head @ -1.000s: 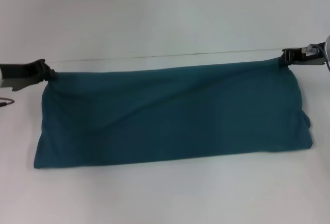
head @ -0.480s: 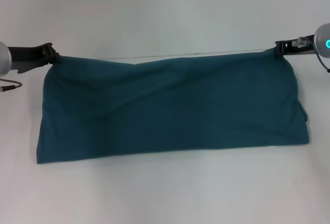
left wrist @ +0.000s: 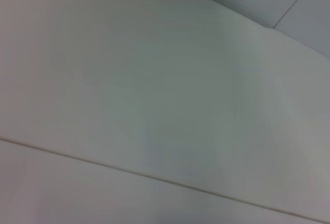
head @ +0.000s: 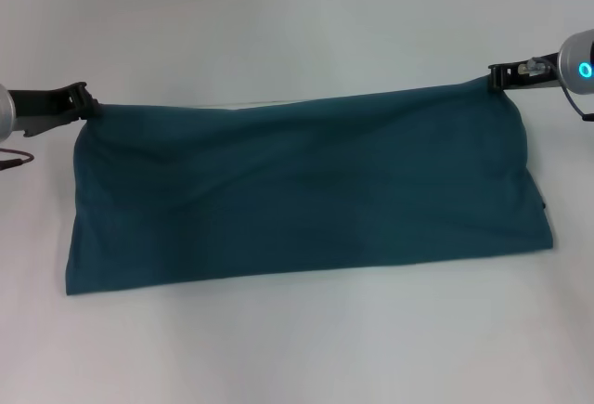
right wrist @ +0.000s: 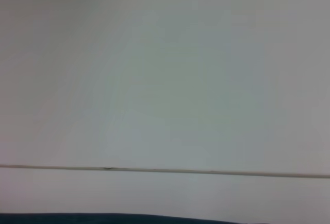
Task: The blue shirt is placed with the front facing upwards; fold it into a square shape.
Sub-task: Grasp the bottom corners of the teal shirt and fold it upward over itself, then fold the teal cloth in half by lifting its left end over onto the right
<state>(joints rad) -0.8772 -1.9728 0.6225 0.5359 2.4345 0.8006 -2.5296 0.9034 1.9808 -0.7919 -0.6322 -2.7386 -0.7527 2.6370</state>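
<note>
Already folded into a long band on the white table (head: 297,348), the blue shirt (head: 306,190), with both far corners pinched by left gripper (head: 85,102) and right gripper (head: 497,76); square apparently still needing crosswise folds.

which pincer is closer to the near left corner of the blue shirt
Left. The left pincer grips the blue shirt at its far left corner; the right pincer grips the far right corner.
</note>
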